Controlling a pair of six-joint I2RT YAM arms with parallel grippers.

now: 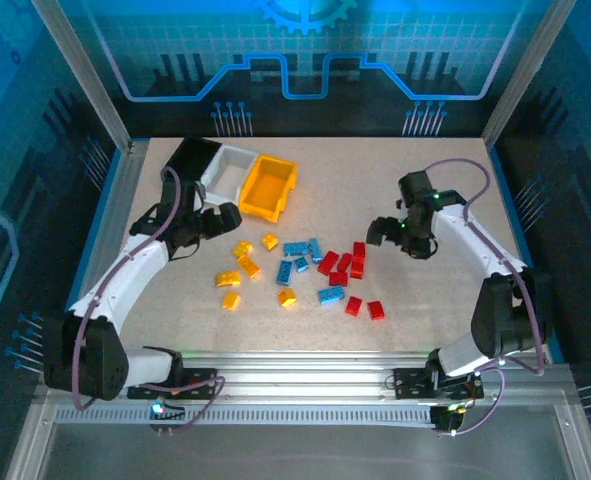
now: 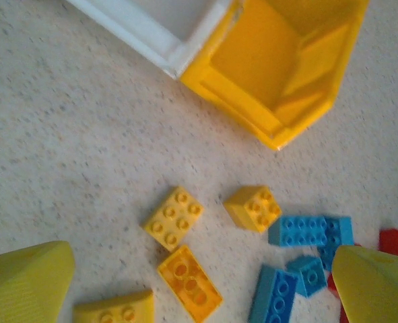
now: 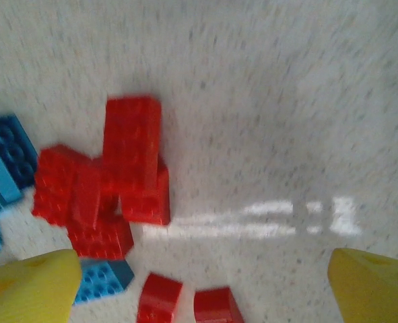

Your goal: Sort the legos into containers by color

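Your left hand (image 1: 223, 217) hung wide open between the yellow bricks (image 1: 243, 265) and the yellow bin (image 1: 260, 207) near the table's far left corner, likely ready to grab one. Your right hand (image 1: 383, 232), also wide open, hung just beside the red bricks (image 1: 345, 268) in the table's middle.

Bright even light; right wrist view blurred, glare streak

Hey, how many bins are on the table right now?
3, joined in a row at the far left: the black bin leftmost, the white bin in the middle, the yellow bin rightmost. None seems hidden.
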